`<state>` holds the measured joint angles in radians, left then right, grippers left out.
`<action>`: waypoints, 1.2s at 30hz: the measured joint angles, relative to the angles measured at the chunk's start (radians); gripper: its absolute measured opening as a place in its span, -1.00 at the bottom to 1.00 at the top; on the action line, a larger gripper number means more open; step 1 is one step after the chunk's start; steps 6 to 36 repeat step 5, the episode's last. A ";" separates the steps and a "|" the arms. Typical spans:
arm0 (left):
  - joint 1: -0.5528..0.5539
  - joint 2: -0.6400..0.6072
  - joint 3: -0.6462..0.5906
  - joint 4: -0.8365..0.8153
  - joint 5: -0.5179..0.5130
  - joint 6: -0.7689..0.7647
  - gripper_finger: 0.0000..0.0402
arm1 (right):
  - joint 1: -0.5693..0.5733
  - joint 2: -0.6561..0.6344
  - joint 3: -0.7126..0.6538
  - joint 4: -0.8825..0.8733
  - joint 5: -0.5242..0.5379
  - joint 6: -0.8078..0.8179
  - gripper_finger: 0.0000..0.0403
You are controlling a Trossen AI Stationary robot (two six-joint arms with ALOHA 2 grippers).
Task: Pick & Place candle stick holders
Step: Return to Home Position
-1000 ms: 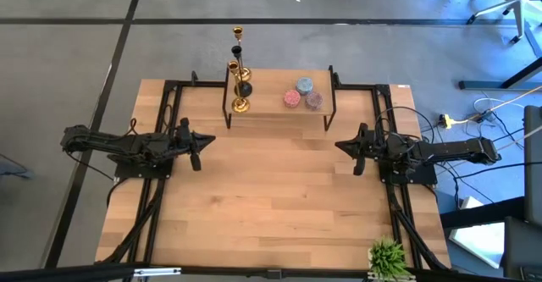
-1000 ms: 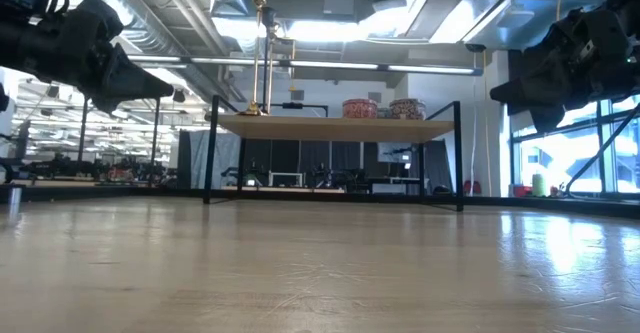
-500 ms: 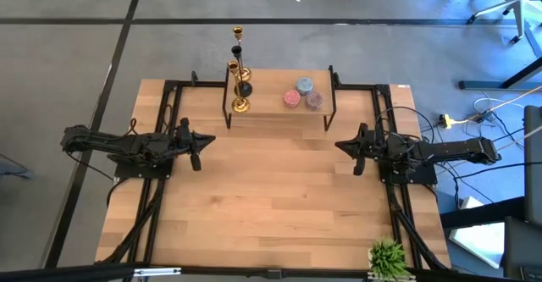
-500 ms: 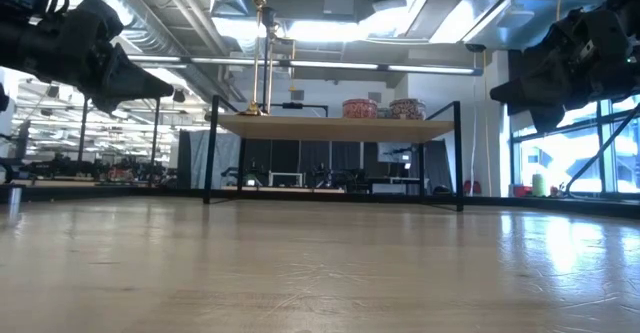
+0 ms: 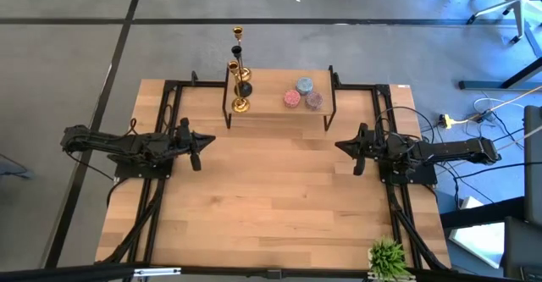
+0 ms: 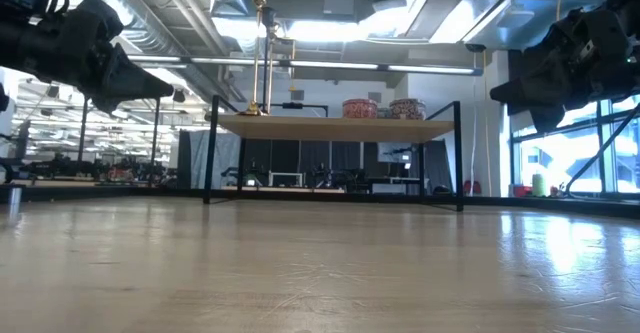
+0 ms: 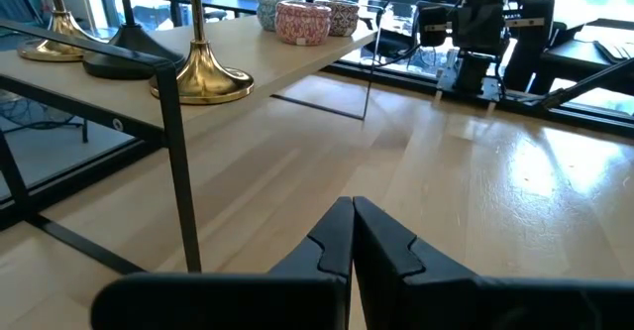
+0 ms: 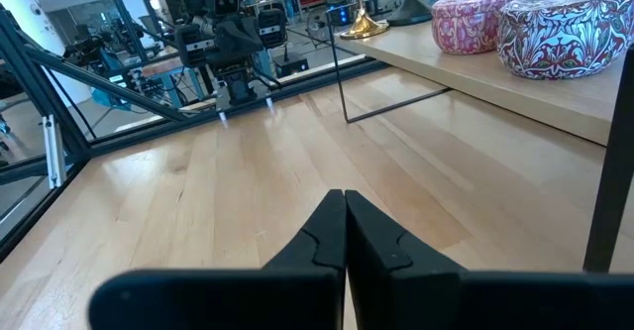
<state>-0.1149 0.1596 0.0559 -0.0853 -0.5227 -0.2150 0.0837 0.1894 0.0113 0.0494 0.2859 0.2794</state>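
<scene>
Left pincer (image 5: pixel 200 143) and right pincer (image 5: pixel 349 151): both pressed together, empty, poised above opposite sides of the tabletop (image 5: pixel 271 206), well apart from the shelf (image 5: pixel 279 114). Candle stick holders (image 5: pixel 240 104) upright at the shelf's left end, beside a black candlestick (image 5: pixel 245 88). Judged as the homing step; calls only for parking both arms.

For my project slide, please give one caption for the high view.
Candle stick holders stand at one end of the shelf; left hand and right hand rest shut at the table sides.
</scene>
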 joint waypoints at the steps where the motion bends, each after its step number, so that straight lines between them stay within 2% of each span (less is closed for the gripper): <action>1: 0.000 0.000 0.000 0.000 0.000 0.000 -0.99 | 0.000 0.000 0.000 0.000 0.000 0.000 -1.00; 36: 0.000 0.000 0.000 0.000 0.000 0.000 -0.99 | 0.000 0.000 0.000 0.000 0.000 0.000 -1.00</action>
